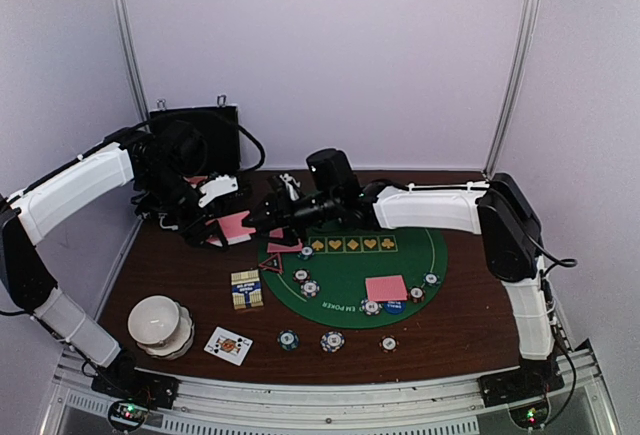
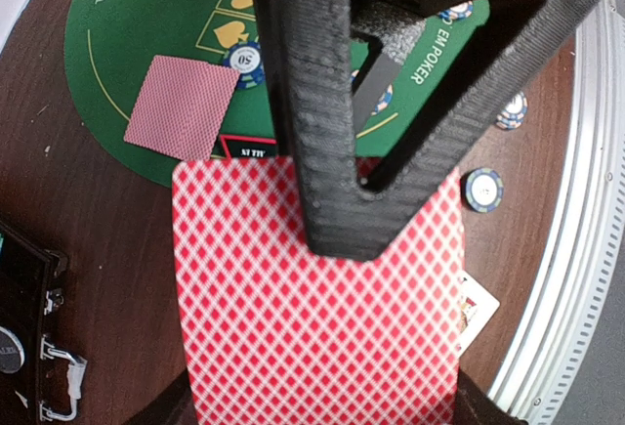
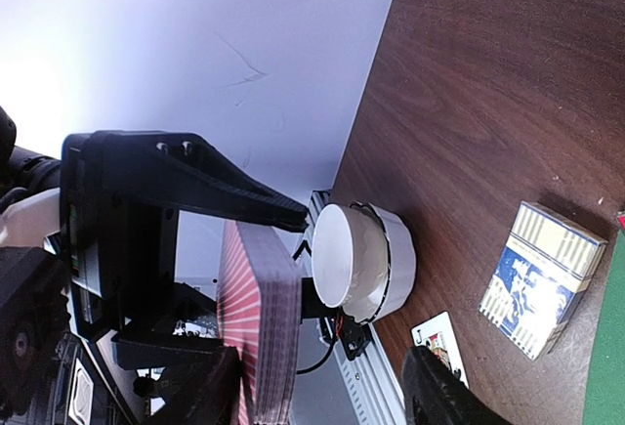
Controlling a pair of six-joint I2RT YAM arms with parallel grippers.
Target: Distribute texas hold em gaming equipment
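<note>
The deck of pink-backed cards [image 2: 312, 347] is clamped in the left gripper [image 2: 322, 401], held above the left side of the table [image 1: 160, 265] just off the green mat [image 1: 350, 275]; the right gripper [image 3: 320, 371] sits right at the deck with jaws apart, gripping nothing. Likely risks: it pinches two or three cards instead of one, or shoves the stack sideways so it fans out of the left grip and spills

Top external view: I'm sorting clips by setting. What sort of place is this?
Probably a robot lab cell staged as a poker table: white panel walls, arms bolted to a metal rail, a green Texas Hold'em mat with chips.
</note>
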